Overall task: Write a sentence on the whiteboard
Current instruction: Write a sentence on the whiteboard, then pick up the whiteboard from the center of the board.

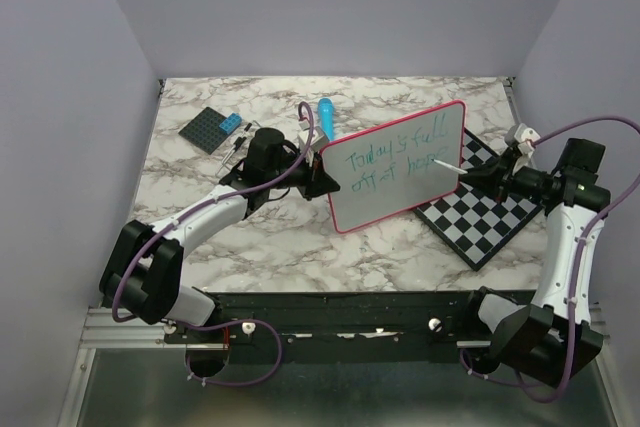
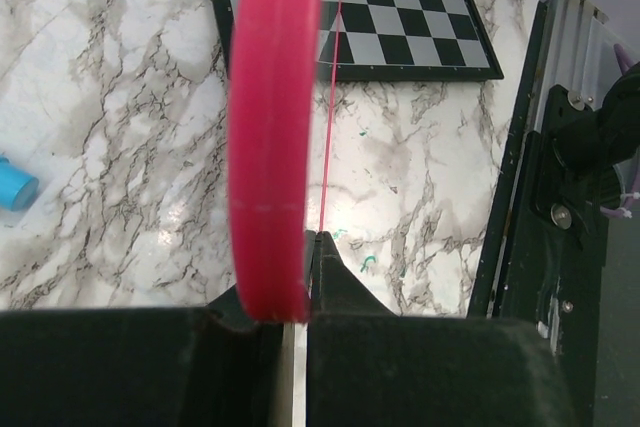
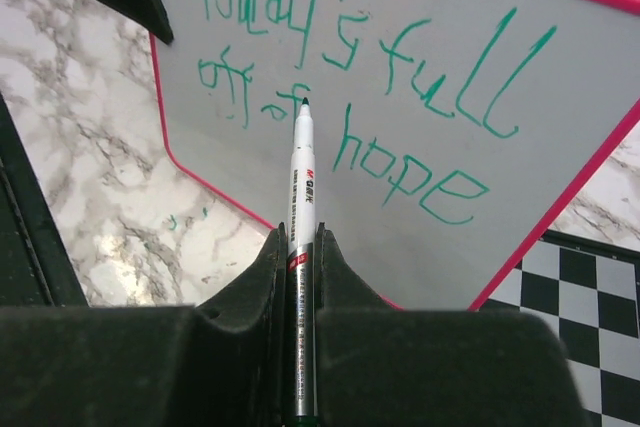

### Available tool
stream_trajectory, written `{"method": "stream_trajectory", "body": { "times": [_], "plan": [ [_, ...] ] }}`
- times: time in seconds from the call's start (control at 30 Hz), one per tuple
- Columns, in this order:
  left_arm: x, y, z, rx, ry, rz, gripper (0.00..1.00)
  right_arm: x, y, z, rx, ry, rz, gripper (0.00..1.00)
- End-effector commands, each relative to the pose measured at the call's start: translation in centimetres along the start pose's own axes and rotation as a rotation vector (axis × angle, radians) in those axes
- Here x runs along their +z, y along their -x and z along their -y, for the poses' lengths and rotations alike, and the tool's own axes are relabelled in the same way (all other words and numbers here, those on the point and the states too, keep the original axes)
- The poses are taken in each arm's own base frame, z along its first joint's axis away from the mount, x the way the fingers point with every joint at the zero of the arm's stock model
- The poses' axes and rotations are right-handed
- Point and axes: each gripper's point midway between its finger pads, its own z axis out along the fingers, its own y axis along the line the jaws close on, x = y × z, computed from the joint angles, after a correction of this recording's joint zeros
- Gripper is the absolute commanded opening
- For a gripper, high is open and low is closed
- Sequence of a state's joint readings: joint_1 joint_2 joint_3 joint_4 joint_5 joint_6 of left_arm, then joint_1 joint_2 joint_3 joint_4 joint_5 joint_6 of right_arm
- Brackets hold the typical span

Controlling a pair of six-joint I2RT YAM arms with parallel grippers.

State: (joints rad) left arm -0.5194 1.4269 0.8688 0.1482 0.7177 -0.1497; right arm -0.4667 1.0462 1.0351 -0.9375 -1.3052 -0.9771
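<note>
Centre of the top frame: the left claw [image 1: 325, 179] is clenched on the left edge of the whiteboard [image 1: 400, 167]. The left wrist view shows the pink rim pinched between its fingers. The board is tilted up off the table [image 1: 260, 242], and its lower right corner overlaps the chessboard [image 1: 490, 215] at right. The sentence [image 3: 370, 77] is in green on two lines, "Today's full / off of hope", messy around "of". The right claw [image 3: 300, 247] is clenched on a white marker [image 3: 302, 172] whose tip points at the board beside "of"; whether it touches, cannot tell. A blue tube [image 1: 325, 115] lies behind the board at upper centre. A dark grid plate [image 1: 215, 129] is at upper left.
</note>
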Motion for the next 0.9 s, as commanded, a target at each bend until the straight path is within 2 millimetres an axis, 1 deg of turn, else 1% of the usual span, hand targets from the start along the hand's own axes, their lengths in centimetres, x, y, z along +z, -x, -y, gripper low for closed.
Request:
{"method": "stream_trajectory", "body": {
  "times": [0.0, 0.1, 0.13, 0.17, 0.23, 0.27, 0.33, 0.47, 0.6, 0.67, 0.87],
  "plan": [
    [-0.7, -3.4, 0.5, -0.082, 0.016, -0.09, 0.0, -0.6, 3.8, -2.4, 0.042, 0.052, 0.082, 0.01],
    [-0.8, -2.6, 1.0, -0.086, 0.008, -0.062, 0.0, -0.8, 5.6, -3.5, 0.082, 0.083, 0.128, 0.01],
    [-1.0, -2.2, 1.0, -0.083, 0.008, -0.051, 0.0, -0.9, 6.1, -4.1, 0.103, 0.103, 0.147, 0.0],
    [-1.1, -1.9, 1.2, -0.085, 0.003, -0.038, 0.0, -1.0, 6.8, -4.4, 0.092, 0.112, 0.16, 0.0],
    [-1.4, -1.3, 1.5, -0.088, -0.007, -0.015, 0.0, -1.1, 7.3, -5.3, 0.108, 0.13, 0.178, 0.0],
    [-1.5, -0.7, 1.5, -0.09, -0.008, 0.005, 0.0, -1.1, 7.4, -5.4, 0.104, 0.133, 0.183, 0.01],
    [-1.8, -0.1, 1.7, -0.089, -0.009, 0.024, 0.0, -1.1, 7.2, -5.7, 0.11, 0.135, 0.185, 0.0],
    [-2.6, 1.8, 2.0, -0.104, -0.015, 0.093, 0.0, -1.0, 6.4, -6.2, 0.122, 0.138, 0.185, 0.0],
    [-3.7, 3.2, 1.9, -0.108, -0.007, 0.15, 0.0, -0.9, 5.7, -6.4, 0.14, 0.147, 0.196, 0.01],
    [-4.0, 3.7, 2.0, -0.11, -0.008, 0.167, 0.0, -0.7, 5.1, -6.4, 0.15, 0.152, 0.201, 0.0],
    [-4.2, 4.5, 2.1, -0.109, -0.014, 0.192, 0.0, -0.5, 4.2, -6.3, 0.156, 0.149, 0.196, 0.0]
  ]
}}
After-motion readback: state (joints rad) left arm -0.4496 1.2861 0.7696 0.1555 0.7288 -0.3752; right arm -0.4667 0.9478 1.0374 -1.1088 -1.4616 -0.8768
